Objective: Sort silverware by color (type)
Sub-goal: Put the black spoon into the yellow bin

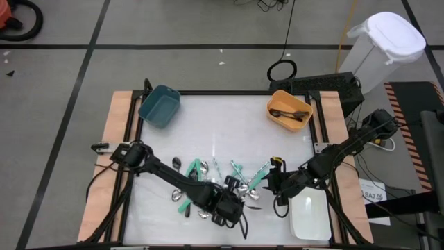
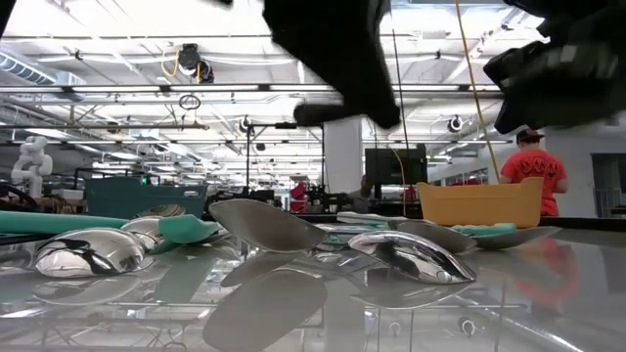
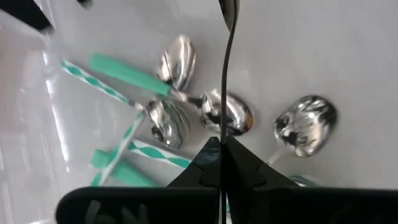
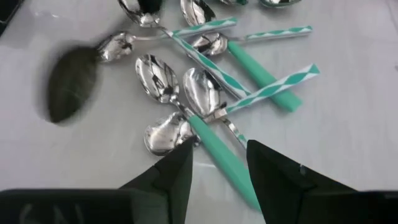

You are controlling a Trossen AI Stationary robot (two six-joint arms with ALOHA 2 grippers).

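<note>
The silverware [image 1: 215, 182] lies in a loose pile at the table's near middle: shiny silver spoons [image 4: 160, 78], teal-handled spoons [image 4: 261, 74] and teal-and-white striped handles [image 4: 273, 84]. My left gripper [image 1: 230, 208] hangs over the pile's near side, shut on a dark spoon [image 3: 225, 74]. That spoon's bowl shows blurred as a dark spoon bowl [image 4: 71, 81] in the right wrist view. My right gripper [image 4: 221, 174] is open at the pile's right side [image 1: 272, 182], above a teal-handled spoon [image 4: 217, 149], touching nothing. My left gripper pinches the dark spoon's thin handle [image 3: 224, 127] between its two shut fingers. The fingers slant down from the table's left and lie along the handle. The spoon sticks out past the fingertips, its bowl [image 3: 229, 9] farthest out, lifted above the silver spoons.
A teal bin [image 1: 159, 105] stands at the far left. An orange bin [image 1: 289, 110] at the far right holds dark utensils [image 1: 290, 113]. A white bin [image 1: 309, 217] sits at the near right beside my right arm. People stand in the room beyond the table [image 2: 533, 176].
</note>
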